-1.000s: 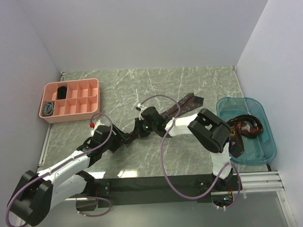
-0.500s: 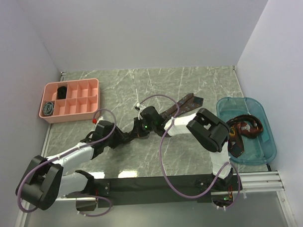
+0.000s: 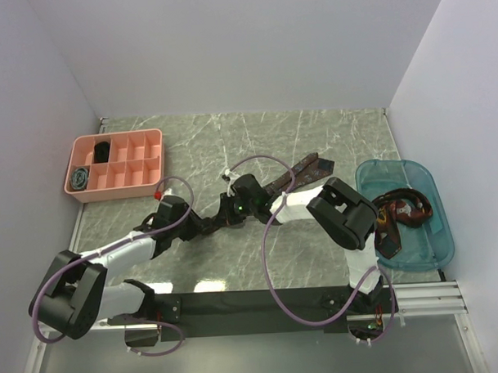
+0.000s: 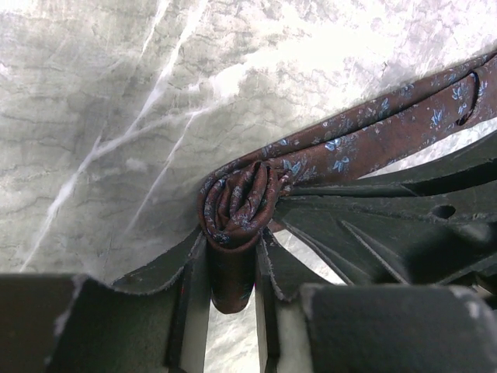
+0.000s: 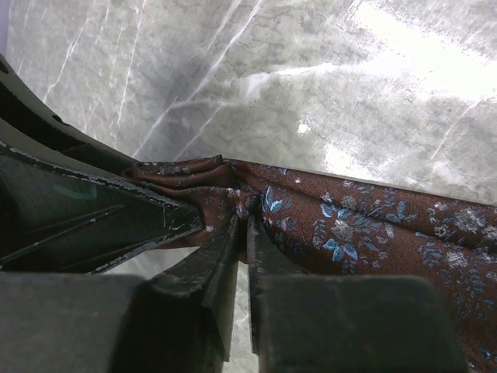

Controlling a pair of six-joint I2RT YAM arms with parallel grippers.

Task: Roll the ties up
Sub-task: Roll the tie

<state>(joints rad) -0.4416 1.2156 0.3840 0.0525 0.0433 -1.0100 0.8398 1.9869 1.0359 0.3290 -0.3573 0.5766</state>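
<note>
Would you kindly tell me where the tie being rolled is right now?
Top view: the maroon tie lies mid-table, coil gripped by the left gripper and right gripper, loose end trailing toward the blue bin on the right.

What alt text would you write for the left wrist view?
The left end effector pinches the rolled end of a dark maroon fabric necktie with small blue flowers on a grey marble table; its strip runs up to the right.
</note>
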